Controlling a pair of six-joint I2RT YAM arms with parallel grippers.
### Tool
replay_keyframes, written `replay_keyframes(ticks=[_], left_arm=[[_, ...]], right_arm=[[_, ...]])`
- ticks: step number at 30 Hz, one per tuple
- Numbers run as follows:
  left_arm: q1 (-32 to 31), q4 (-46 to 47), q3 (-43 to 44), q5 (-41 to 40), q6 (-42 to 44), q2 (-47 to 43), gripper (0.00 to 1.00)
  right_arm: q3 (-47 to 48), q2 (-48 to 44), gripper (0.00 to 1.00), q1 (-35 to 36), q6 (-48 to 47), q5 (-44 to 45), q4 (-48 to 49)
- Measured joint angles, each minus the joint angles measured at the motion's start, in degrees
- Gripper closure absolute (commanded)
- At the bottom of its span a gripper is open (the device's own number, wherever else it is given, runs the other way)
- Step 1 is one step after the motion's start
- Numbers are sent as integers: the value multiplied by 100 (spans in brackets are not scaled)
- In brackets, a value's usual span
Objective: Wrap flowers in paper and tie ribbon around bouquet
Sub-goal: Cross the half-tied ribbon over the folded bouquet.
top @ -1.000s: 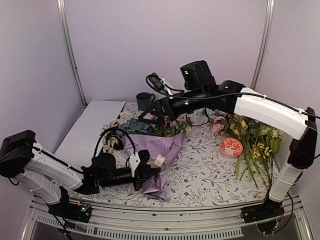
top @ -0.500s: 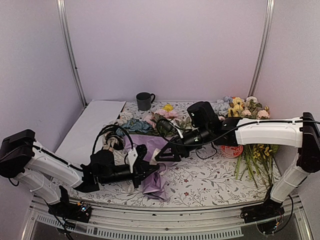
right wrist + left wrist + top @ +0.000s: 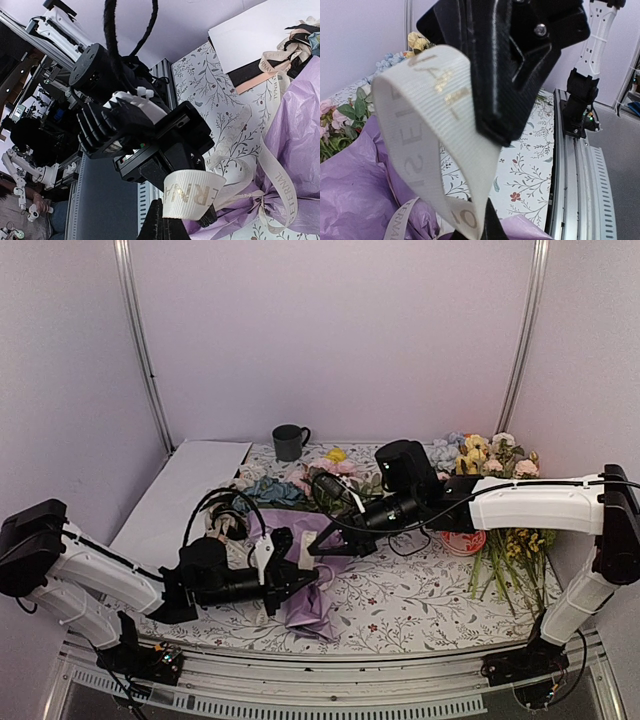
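L tool is clamping shut on a loop of the ribbon; R tool is pinching closed on the loop's upper part, just above the bouquet. L arm is lying low over the desk, R arm is reaching in level from the right. Bouquet is resting on the floral desk cloth, flowers twd the lilac back wall; mug & white sheet behind

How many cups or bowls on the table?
2. Dark mug at the back, left of centre; red patterned bowl on the right, partly behind the right arm. Others may be hidden.
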Motion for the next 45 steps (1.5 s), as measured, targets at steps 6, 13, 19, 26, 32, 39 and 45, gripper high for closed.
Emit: replay_keyframes(ticks=[6, 13, 19, 26, 32, 39, 45], left_arm=[[76, -551, 28, 13, -83, -275, 18], [393, -2107, 238, 81, -304, -1746, 12], [1786, -4022, 796, -492, -1305, -2575, 32], [3329, -5379, 678, -1095, -2557, -1718, 35], [3329, -5499, 855, -1108, -2717, -328, 41], [3331, -5198, 1067, -1091, -2726, 317, 39], [3331, -4819, 1368, -918, -2723, 782, 64]], right_arm=[[0, 35, 100, -85, 2, -105, 188], [-9, 273, 100, -424, 116, -116, 380], [-9, 487, 100, -490, 155, -142, 404], [-9, 501, 100, -498, 153, -245, 444], [-9, 527, 100, -503, 155, -326, 446], [-9, 529, 100, -525, 153, -363, 446], [-9, 531, 100, -527, 153, -369, 444]])
